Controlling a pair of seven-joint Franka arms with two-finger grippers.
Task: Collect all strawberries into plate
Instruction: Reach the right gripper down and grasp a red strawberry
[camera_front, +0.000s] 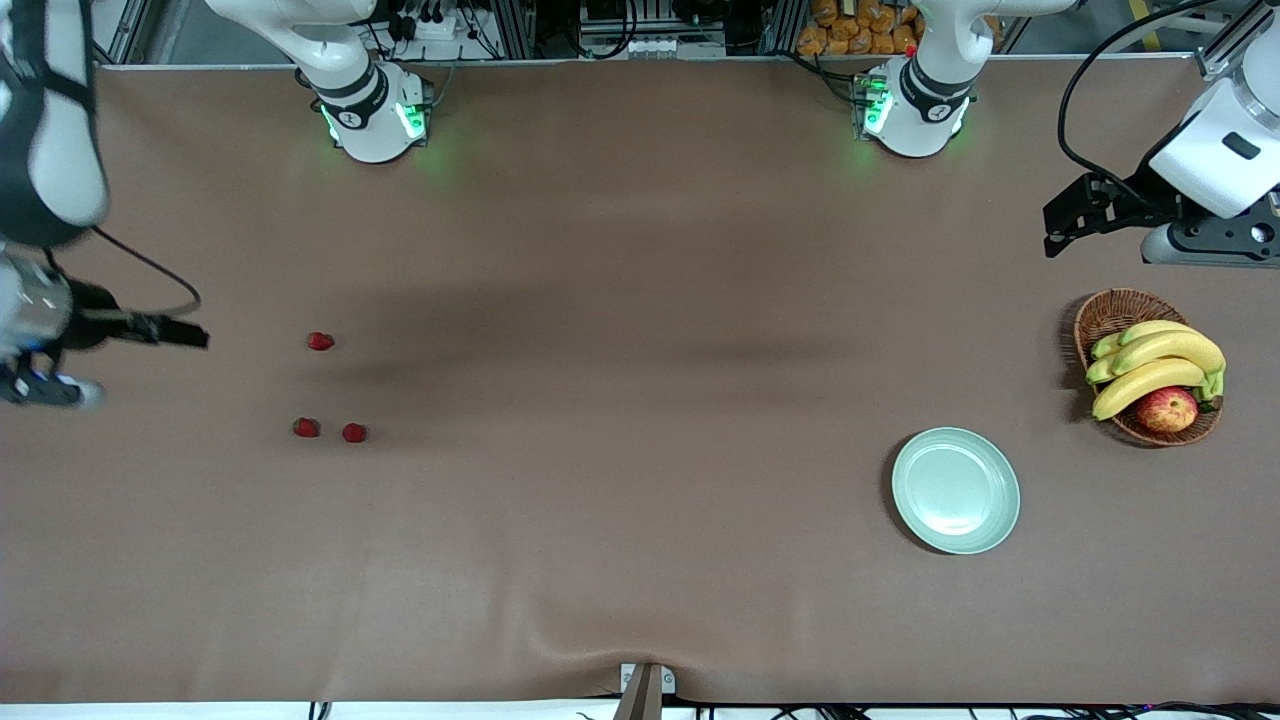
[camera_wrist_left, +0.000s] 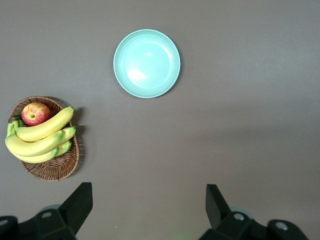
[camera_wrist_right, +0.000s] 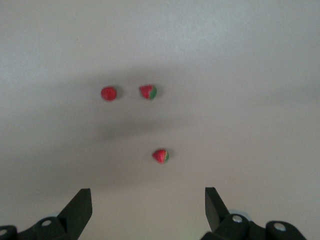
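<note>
right gripper (camera_front: 190, 335) up in the air over the table's right-arm end, fingers spread wide, nothing held; three strawberries lie on the brown table (camera_front: 620, 450) near it: one strawberry (camera_front: 320, 341) alone, farther from the front camera, then a pair nearer the camera, strawberry (camera_front: 306, 427) and strawberry (camera_front: 354, 432) just beside each other, not touching; mint-green plate (camera_front: 956, 490) well apart from them toward the left-arm end; wicker basket (camera_front: 1112, 312) with bananas (camera_front: 1155, 365) and apple (camera_front: 1167, 409) beside plate; left gripper (camera_front: 1065, 222) in the air near the basket, fingers spread, holding nothing
</note>
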